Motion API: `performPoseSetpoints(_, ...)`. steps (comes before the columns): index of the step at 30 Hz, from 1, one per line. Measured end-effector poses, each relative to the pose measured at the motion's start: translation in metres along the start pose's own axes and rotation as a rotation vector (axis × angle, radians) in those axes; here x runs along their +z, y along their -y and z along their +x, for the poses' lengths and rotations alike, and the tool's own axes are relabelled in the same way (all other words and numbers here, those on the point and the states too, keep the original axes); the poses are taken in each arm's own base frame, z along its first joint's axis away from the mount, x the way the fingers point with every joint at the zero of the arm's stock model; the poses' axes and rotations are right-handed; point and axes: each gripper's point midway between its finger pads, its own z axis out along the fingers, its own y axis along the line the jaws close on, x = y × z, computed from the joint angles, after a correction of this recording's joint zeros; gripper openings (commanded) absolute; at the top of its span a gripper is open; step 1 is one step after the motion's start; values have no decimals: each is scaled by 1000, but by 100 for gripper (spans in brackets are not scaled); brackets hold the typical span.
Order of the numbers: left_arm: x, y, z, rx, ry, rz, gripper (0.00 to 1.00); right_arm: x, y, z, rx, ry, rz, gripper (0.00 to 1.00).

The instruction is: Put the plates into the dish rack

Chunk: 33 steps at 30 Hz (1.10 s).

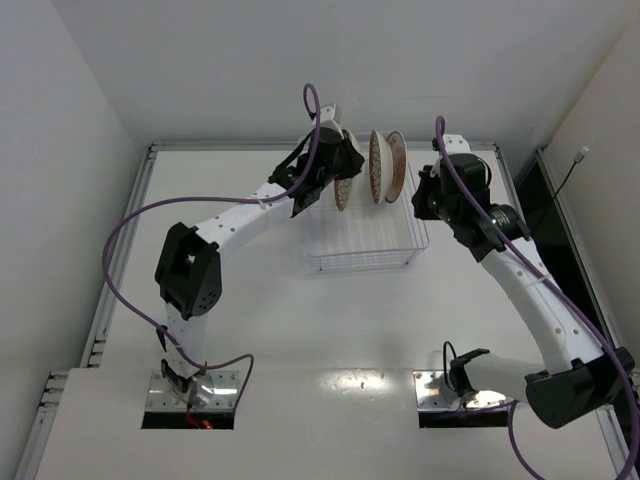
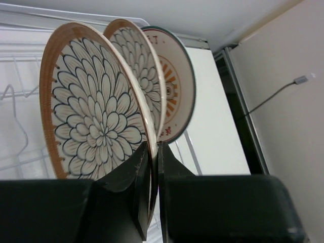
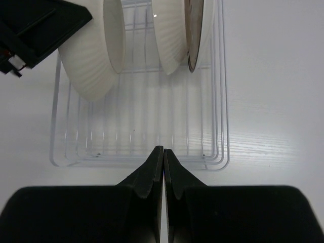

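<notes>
Clenching the left pincer [image 2: 154, 154] on the lower rim of a brown-rimmed plate [image 2: 96, 111], holding it upright on edge at the far end of the dish rack [image 1: 365, 245]. Showing dark-outlined petals on cream across its face. Sharing that end of the white wire rack with a second petal plate [image 2: 142, 66] and a white plate [image 2: 174, 91] bearing an orange sunburst. Hanging the right pincer [image 3: 163, 152] near the rack's edge above the table [image 1: 350, 330], pressed fully together, gripping nothing. Hiding the held plate's bottom edge behind dark fingers; seating in a slot impossible to tell.
</notes>
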Motion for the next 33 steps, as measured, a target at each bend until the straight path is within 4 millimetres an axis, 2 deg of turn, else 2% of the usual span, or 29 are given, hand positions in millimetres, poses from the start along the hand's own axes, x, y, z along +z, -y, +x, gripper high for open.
performPoseSetpoints(3,7,-8,6,6,4,-28,0,1,1,17,-6,-35,-13,0)
performPoseSetpoints(6,8,-10,4,5,19,-41,0,0,2,34,-11,-72,-25,0)
performPoseSetpoints(9,9,-7,-1,0,37,-30,0,-1,2,41,-13,-87,-30,0)
performPoseSetpoints(23,9,11,-14,-24,71,34,0,-5,-1,41,-15,-84,-53,0)
performPoseSetpoints(33,13,13,-11,-41,63,50,0,-6,2,43,-37,-91,-47,0)
